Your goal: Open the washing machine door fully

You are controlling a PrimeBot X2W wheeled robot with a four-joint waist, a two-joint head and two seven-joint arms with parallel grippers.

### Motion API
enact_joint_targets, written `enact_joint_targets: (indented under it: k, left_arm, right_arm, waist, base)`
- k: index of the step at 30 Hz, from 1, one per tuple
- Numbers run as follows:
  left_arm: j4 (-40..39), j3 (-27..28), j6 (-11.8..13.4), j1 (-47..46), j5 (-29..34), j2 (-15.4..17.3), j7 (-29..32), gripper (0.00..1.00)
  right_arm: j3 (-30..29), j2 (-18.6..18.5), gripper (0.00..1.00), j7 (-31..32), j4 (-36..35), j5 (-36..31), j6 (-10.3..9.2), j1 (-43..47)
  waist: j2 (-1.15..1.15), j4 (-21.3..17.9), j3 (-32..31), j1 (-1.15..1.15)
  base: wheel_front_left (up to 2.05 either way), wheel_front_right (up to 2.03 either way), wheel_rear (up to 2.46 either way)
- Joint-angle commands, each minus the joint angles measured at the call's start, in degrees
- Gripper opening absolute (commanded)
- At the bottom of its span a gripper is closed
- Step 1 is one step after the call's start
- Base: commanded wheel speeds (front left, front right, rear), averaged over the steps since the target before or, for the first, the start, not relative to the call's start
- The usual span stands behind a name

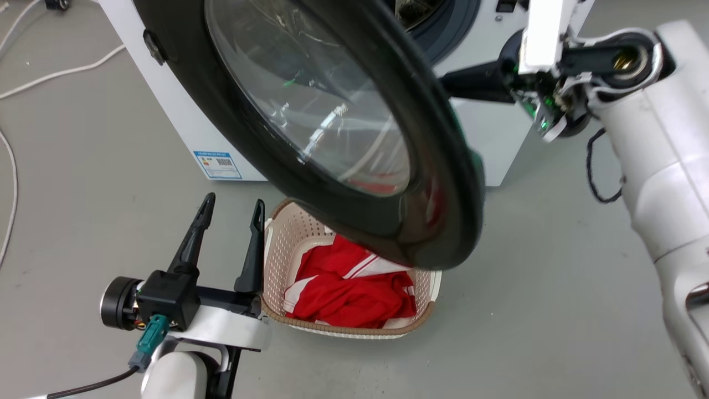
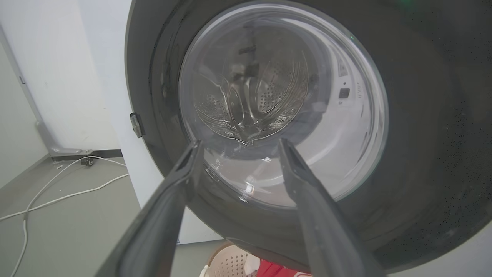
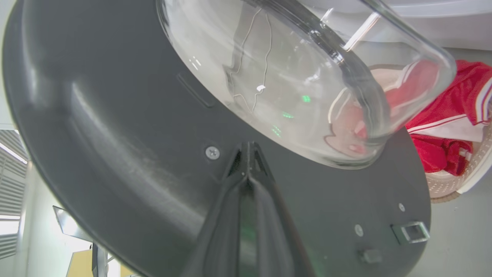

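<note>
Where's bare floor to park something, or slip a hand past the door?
Free: grey floor between the white cables and the left hand, beside the washing machine; also floor between the laundry basket and the right arm. Crowded: the washing machine door hangs over the basket, left hand close beside it.

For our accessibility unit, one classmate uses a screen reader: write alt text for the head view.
The black washing machine door stands swung open from the white washing machine, above a laundry basket of red and white clothing. The left tool is open beside the basket; the right arm reaches behind the door.
</note>
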Motion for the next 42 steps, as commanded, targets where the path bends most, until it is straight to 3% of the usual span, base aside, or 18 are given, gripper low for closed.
enact_joint_targets:
  k: [1,10,21,25,33,42]
  left_arm:
    - [0.3,-0.2,-0.1,0.8,0.2,0.1,-0.1,1.00]
    - [1.0,-1.6,0.0,2.9,0.1,-0.1,-0.1,1.00]
    - [1.4,-2.1,0.5,4.0,-0.3,-0.3,-0.1,1.00]
    - [1.4,-2.1,0.8,4.2,-0.6,-0.3,-0.1,1.00]
    - [1.5,-1.3,1.4,4.7,-0.9,-0.4,-0.1,1.00]
    - [1.9,0.1,1.9,5.8,-0.9,-0.4,-0.1,1.00]
  right_arm:
    - [0.1,0.8,0.00,1.0,-1.2,0.8,0.00,2.4]
    - [0.7,2.9,0.00,4.9,-8.7,3.3,0.00,10.6]
    - [1.2,4.4,0.00,4.6,-17.4,6.0,0.00,19.9]
    - [-0.3,4.4,0.00,0.2,-20.8,6.3,0.00,23.0]
    - [-8.4,1.6,0.00,-15.1,-31.5,5.6,0.00,31.4]
    - [-18.8,-1.7,0.00,-28.5,-45.1,6.0,0.00,47.5]
  waist:
    - [0.00,-0.2,-1.3,0.00]
    - [0.00,0.5,-3.9,0.00]
    - [0.00,0.6,-5.6,0.00]
    - [0.00,0.4,-5.9,0.00]
    - [0.00,-0.2,-6.6,0.00]
    - [0.00,-1.6,-7.7,0.00]
  base:
    - [0.00,0.00,0.00]
    - [0.00,0.00,0.00]
    - [0.00,0.00,0.00]
    - [0.00,0.00,0.00]
    - [0.00,0.00,0.00]
    - [0.00,0.00,0.00]
